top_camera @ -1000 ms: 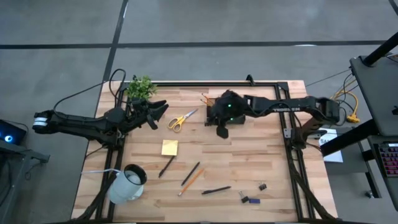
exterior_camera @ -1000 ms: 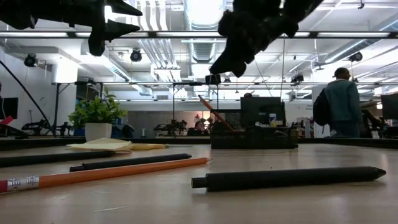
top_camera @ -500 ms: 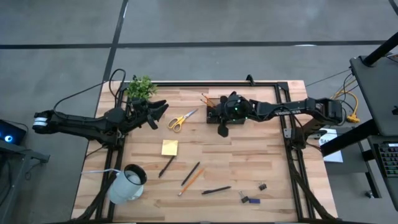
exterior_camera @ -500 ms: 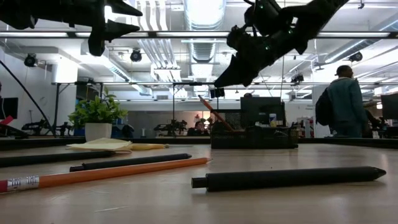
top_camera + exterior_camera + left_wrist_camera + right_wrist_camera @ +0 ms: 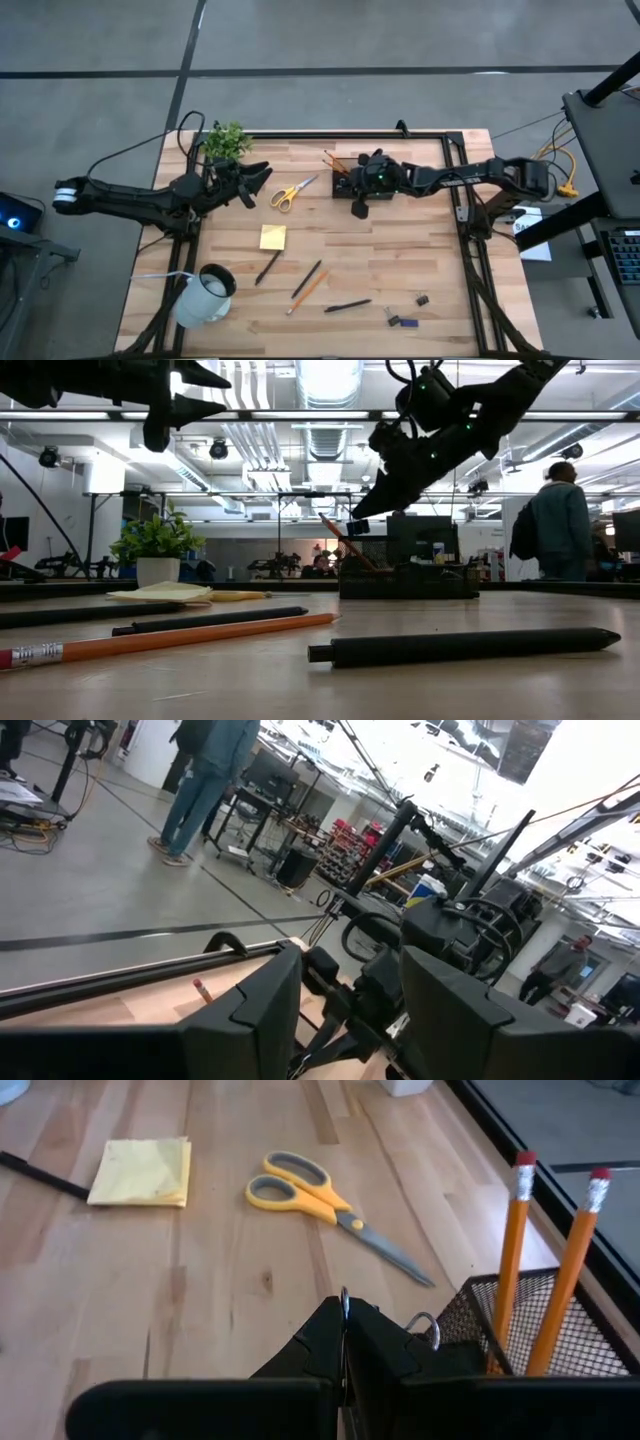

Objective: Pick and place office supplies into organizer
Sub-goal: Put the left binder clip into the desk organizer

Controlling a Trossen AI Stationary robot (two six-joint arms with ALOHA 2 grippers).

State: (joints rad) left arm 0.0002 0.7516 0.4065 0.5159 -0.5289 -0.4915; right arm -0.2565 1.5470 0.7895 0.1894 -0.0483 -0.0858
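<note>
The black mesh organizer [image 5: 343,184] stands at the table's far middle with two orange pencils [image 5: 512,1250] upright in it. My right gripper [image 5: 358,207] hangs just above its near left corner, shut on a small dark clip [image 5: 357,527]. On the table lie the yellow-handled scissors [image 5: 292,192], the yellow sticky-note pad [image 5: 272,237], dark pens [image 5: 267,268] [image 5: 347,306], an orange pencil [image 5: 310,290] and small dark bits [image 5: 400,320]. My left gripper [image 5: 255,180] waits open, high at the far left by the scissors. My right gripper pinches the clip between its two fingertips; a thin metal edge [image 5: 343,1302] shows in the slit between them and a wire loop [image 5: 425,1321] beside one finger. The fingers slant down from the far right. The clip hangs at the tips, clear of table and organizer.
A green plant [image 5: 226,140] stands at the far left corner and a white mug [image 5: 205,293] lies near the left front. A black frame [image 5: 470,250] borders the table. A person [image 5: 552,525] walks in the room behind.
My right gripper has sunk toward the organizer and tipped further downward, staying shut with the clip at its tips.
</note>
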